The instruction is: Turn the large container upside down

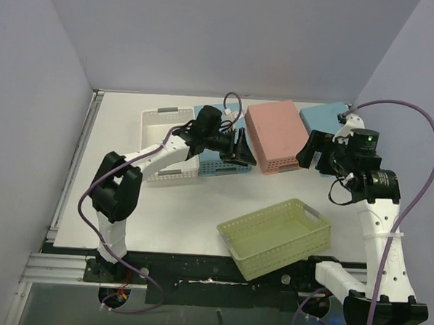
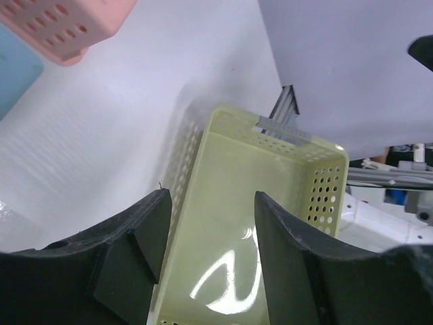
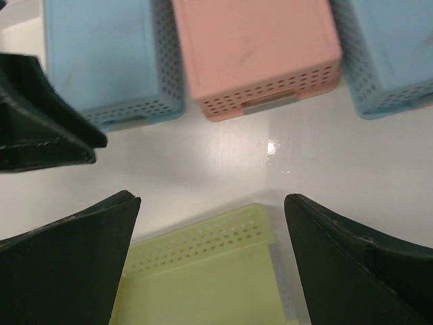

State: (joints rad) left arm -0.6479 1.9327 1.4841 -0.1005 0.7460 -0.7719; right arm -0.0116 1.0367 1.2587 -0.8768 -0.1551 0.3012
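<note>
The large yellow-green perforated plastic basket (image 1: 275, 237) was found upright, untouched. The 2 pincers, left gripper (image 1: 243, 151) and right gripper (image 1: 306, 154), were half open and wide open respectively, nothing grasped.

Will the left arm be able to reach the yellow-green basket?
Probably yes: the left gripper is half open and faces the yellow-green basket, with only bare table between them.

You have an overturned pink basket (image 1: 274, 136) on the counter (image 1: 163, 211) between the left end effector (image 1: 243, 153) and the right end effector (image 1: 306, 154). A blue basket (image 1: 218, 167) lies beneath the left one, a second blue basket (image 1: 325, 113) sits behind the right one, and a white basket (image 1: 164, 123) stands further left.
</note>
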